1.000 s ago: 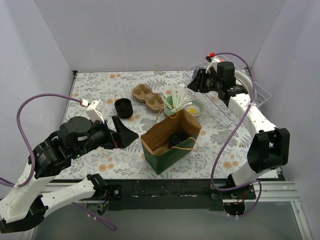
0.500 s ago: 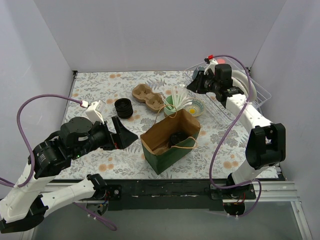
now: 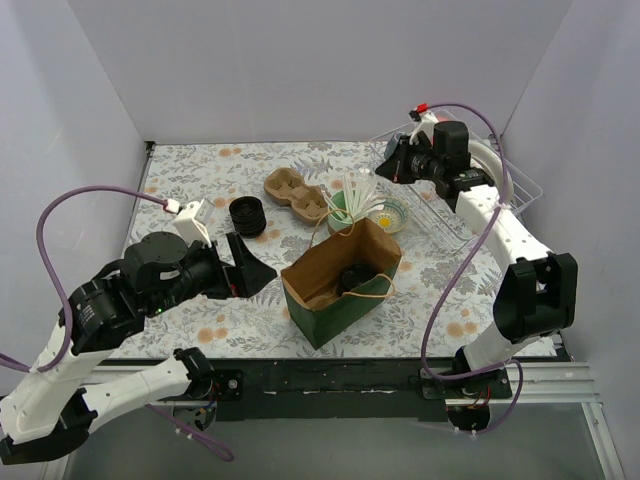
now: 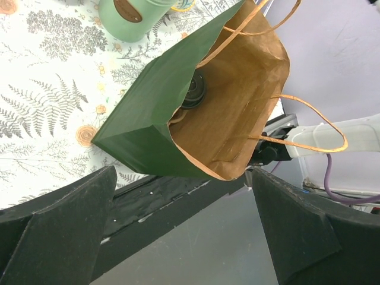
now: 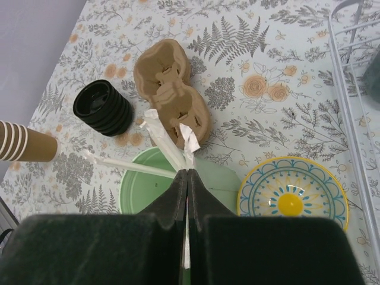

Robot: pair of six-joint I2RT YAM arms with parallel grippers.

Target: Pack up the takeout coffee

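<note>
Pale lavender walls [image 3: 300,60] close three sides of my desk [image 3: 200,170], which is spread with a fern-and-flower cloth. Near its front edge a green paper bag [image 3: 335,310] sits open, the takeout coffee [image 3: 352,277] inside it. My left hand [image 4: 183,175] gapes wide beside the bag. My right hand [image 5: 187,178], fingers pressed together, hangs near the far right corner.

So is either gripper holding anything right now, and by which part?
The right gripper pinches a white wrapped straw from the green mug, near its upper end. The left gripper is open and empty.
</note>
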